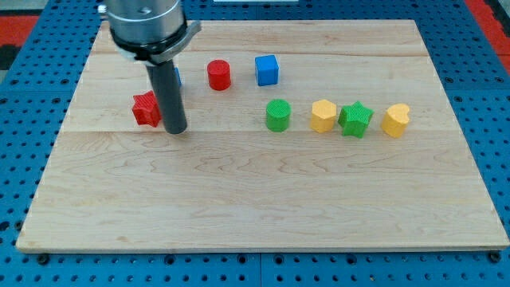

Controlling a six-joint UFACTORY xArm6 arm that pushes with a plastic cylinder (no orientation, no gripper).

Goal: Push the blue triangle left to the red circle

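Observation:
The red circle (219,75) is a short red cylinder standing in the upper middle-left of the wooden board (263,207). The blue triangle (177,78) is almost wholly hidden behind my dark rod; only a thin blue sliver shows at the rod's right edge, left of the red circle. My tip (175,129) rests on the board below that sliver and just right of a red star block (146,109).
A blue cube (267,70) sits right of the red circle. Lower right, in a row: a green cylinder (277,115), a yellow block (323,116), a green star (355,120) and a yellow heart-like block (395,120). Blue pegboard surrounds the board.

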